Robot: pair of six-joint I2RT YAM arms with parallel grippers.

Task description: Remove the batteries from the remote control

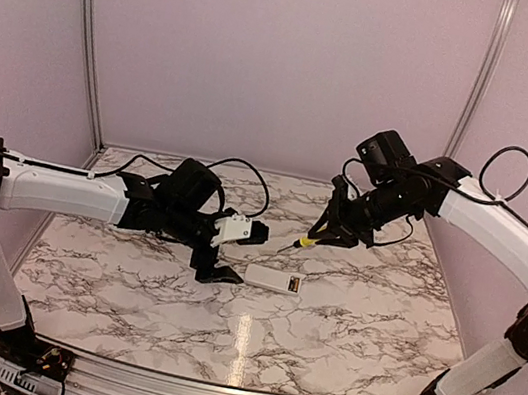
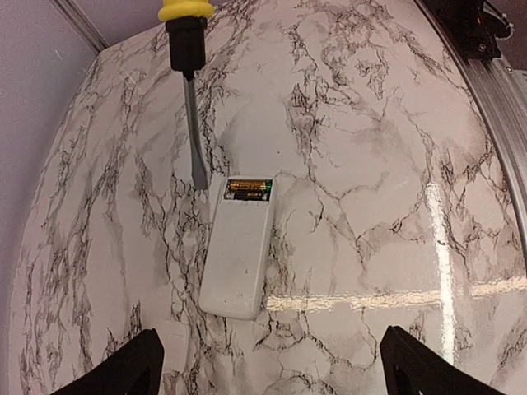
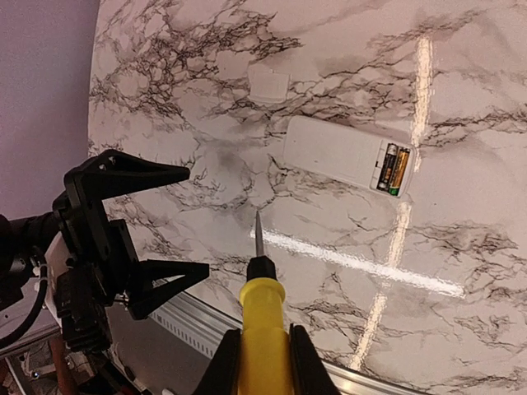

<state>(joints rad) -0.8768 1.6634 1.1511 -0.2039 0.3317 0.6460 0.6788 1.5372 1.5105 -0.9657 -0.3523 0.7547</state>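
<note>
The white remote control lies flat on the marble table, battery recess facing up at its right end. Two batteries sit side by side in the recess, one gold and one dark; they also show in the right wrist view. My left gripper is open and empty, hovering just left of the remote. My right gripper is shut on a yellow-handled screwdriver. The screwdriver's tip points down above the table, just behind the remote's battery end, apart from it.
A small pale square plate lies flat on the table just beyond the remote's closed end; it also shows by my left fingertip in the left wrist view. The table's metal front rail runs well in front of the screwdriver.
</note>
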